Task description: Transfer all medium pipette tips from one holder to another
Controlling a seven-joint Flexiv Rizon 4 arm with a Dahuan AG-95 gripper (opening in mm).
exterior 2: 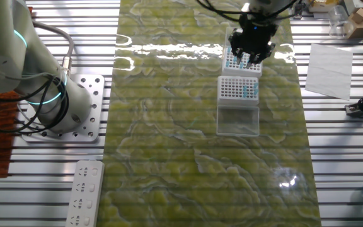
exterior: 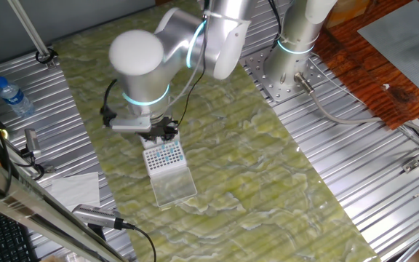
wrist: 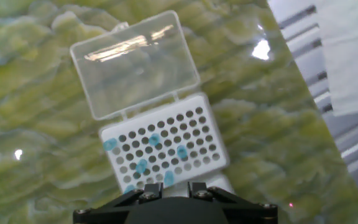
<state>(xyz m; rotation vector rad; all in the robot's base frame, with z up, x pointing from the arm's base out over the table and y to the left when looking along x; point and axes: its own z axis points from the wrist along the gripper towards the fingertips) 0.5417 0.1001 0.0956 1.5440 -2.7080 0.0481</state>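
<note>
Gripper (exterior 2: 251,58) hangs over far rack (exterior 2: 239,61); blue tips (wrist: 155,140) straight below, upright; jaw state can't tell.

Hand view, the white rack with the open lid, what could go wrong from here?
1. The tips are tiny and scattered among bare holes in the rack, so a slightly off approach could miss one or knock it askew.
2. The gripper hangs low over the far rack, which stands close to this one; a sideways move might nudge either rack or catch the lid.
</note>
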